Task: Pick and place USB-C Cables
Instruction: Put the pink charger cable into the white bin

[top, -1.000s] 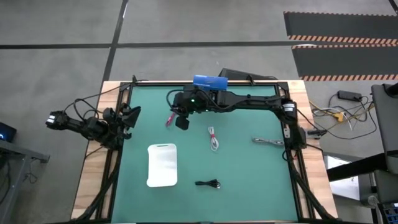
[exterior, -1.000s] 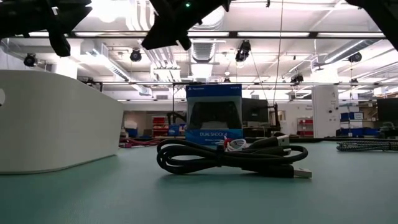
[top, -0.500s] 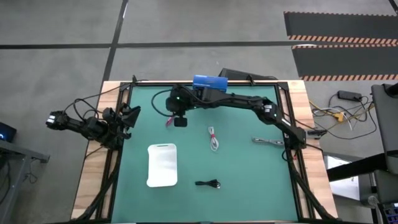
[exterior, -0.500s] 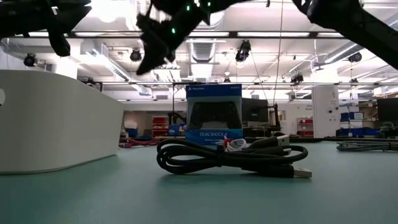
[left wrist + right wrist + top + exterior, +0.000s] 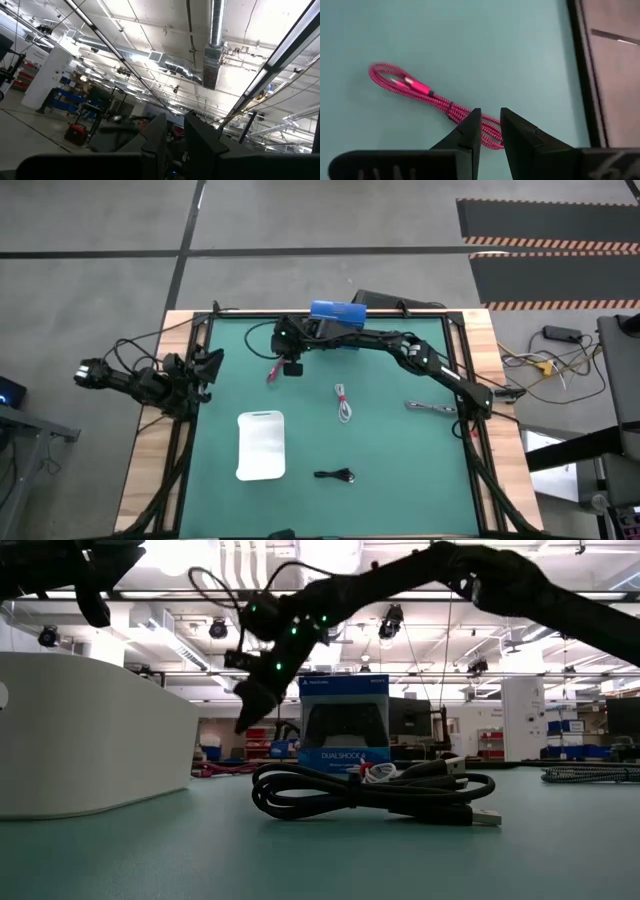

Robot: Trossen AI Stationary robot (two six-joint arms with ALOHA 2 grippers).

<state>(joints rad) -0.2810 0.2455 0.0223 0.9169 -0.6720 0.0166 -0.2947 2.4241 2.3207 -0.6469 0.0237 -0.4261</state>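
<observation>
Right gripper (image 5: pixel 489 131) now lower, directly above pink-red cable (image 5: pixel 427 95).

blue box (image 5: pixel 336 311) at the green mat's (image 5: pixel 400 470) far edge, white tray (image 5: pixel 261 445) nearer, grey braided cable at right.

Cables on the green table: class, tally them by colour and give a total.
Pink-red braided coiled cable: 1
White thin coiled cable: 1
Black coiled cable: 1
Grey braided coiled cable: 1
Total: 4
</observation>
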